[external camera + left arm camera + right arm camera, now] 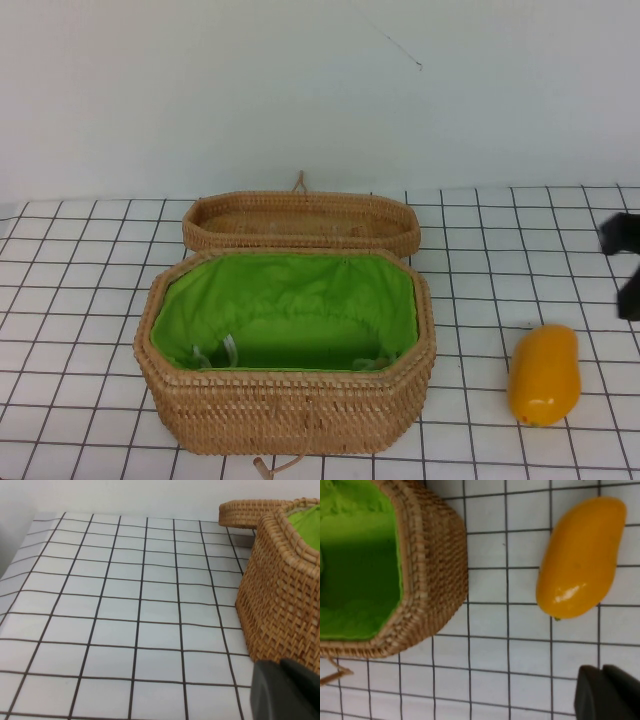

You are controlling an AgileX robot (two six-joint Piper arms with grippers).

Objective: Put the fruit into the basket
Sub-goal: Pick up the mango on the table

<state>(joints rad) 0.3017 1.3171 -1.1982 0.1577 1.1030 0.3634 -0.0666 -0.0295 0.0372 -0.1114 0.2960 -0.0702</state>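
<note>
1. The step in hand looks like the reach — nothing is picked up yet. The fruit point(545, 374) lies on the gridded table point(90, 300), well apart from the basket point(285, 410) on its right side, and touches neither gripper.
2. The right gripper point(626, 265) shows only as dark shapes at the right edge of the high view, beyond and just to the right of the fruit. It holds nothing; how wide it stands I cannot tell.
3. The left gripper point(285, 690) sits low beside the basket's left wall; only a dark corner of it shows, so its opening cannot be told.
4. The basket is open, lid point(300, 222) folded back, green lining point(290, 300) bare.
5. Next move, as I judge it — the right gripper comes down over the fruit's middle, closes across its narrow width, then carries it left over the rim.
</note>
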